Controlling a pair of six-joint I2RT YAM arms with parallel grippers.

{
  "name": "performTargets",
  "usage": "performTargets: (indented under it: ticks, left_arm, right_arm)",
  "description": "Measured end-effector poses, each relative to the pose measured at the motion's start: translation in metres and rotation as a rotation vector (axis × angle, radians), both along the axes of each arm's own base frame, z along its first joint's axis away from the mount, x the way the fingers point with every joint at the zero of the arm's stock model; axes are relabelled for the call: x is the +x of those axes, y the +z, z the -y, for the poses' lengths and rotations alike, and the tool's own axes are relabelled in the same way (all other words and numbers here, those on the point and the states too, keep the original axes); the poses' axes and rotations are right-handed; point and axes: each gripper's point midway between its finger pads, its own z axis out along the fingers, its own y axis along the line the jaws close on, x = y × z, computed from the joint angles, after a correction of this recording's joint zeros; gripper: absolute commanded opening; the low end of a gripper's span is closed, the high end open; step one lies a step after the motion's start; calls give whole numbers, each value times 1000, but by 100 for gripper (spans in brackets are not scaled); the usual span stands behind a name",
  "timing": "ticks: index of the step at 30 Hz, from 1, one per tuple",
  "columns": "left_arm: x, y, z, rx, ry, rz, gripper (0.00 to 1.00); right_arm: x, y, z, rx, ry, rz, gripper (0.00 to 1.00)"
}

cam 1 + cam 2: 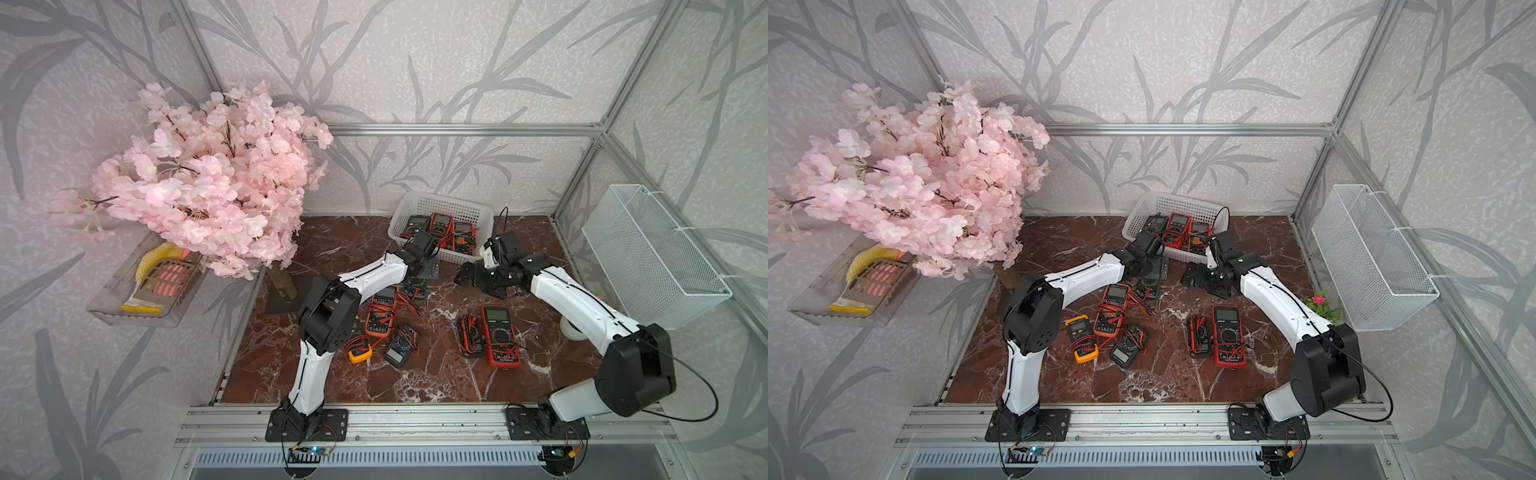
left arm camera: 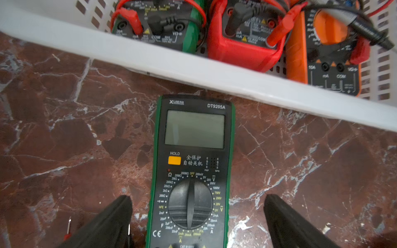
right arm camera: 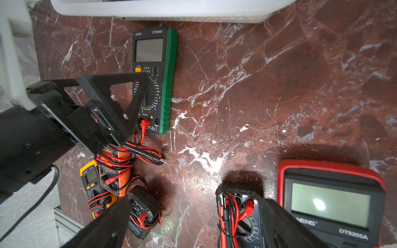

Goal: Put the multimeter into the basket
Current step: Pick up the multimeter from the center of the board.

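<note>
Left gripper [image 2: 197, 197]: jaws spread wide, empty, straddling the dial end of the green multimeter [image 2: 194, 150]. The multimeter lies flat on the marble tabletop [image 2: 64, 139], its long axis pointing straight ahead at the basket [image 2: 171, 70] rim just beyond. The left arm is nearer. Right gripper [image 3: 196, 200]: spread, empty. Count: six meters [image 1: 500, 336] on the marble, three in the one basket.

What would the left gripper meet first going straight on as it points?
Probably the green multimeter, flat on the table between the left gripper's open fingers, short of the basket. Depth unclear.
</note>
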Motion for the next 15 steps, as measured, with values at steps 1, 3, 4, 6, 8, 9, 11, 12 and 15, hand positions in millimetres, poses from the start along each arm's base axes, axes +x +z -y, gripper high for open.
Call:
performTargets:
  ticks: [1,3,4,6,8,9,11,12,15]
  left_arm:
    - [0,-4,0,6,-2,-6,100]
    - [-1,-10,-1,14,-4,-16,100]
    - [-1,-12,-1,17,-4,-19,100]
    - [-2,-15,-1,21,-6,-24,100]
    - [-2,-18,-1,26,-8,-29,100]
    - [-2,-20,-1,29,-9,-32,100]
    - [-3,-24,-1,35,-11,-39,100]
    - [-3,-27,-2,37,-12,-44,100]
    - [-6,-35,-3,47,-14,-60,100]
  right_arm:
    - [0,0,1,-3,-1,1,99]
    - [0,-1,1,-6,-3,-1,99]
    - [0,-2,1,-7,-3,-2,99]
    - [0,-3,2,-12,-5,-6,99]
    - [1,-4,2,-15,-7,-7,99]
    - [1,-4,2,-16,-7,-8,99]
    - [1,-5,2,-17,-7,-10,99]
    - [1,-6,2,-18,-7,-12,99]
    - [1,-6,2,-18,-7,-12,99]
